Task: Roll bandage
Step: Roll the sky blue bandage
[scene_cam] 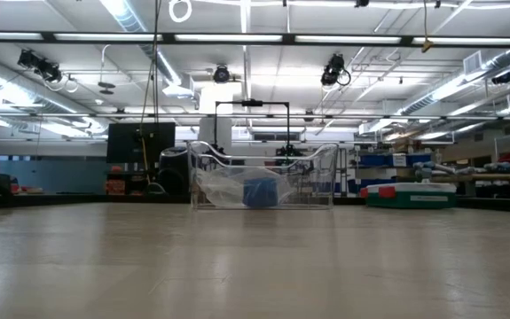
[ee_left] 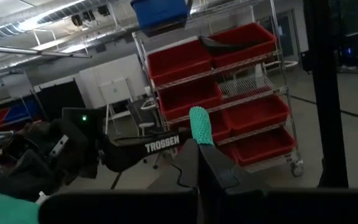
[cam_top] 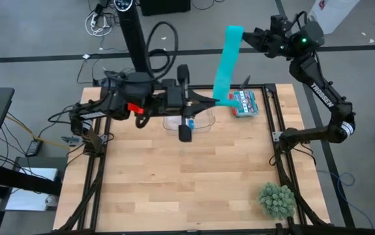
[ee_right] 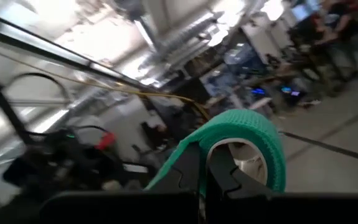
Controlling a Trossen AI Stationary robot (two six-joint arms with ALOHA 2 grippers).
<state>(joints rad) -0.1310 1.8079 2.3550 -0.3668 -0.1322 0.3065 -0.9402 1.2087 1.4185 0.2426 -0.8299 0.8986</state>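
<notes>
The bandage hangs in the air as a long teal ribbon stretched between both grippers, above the table's far edge. The right gripper pinches its upper end beyond the table, fingers clamped on the fabric. The left gripper is closed on its lower end, high above a clear tray
</notes>
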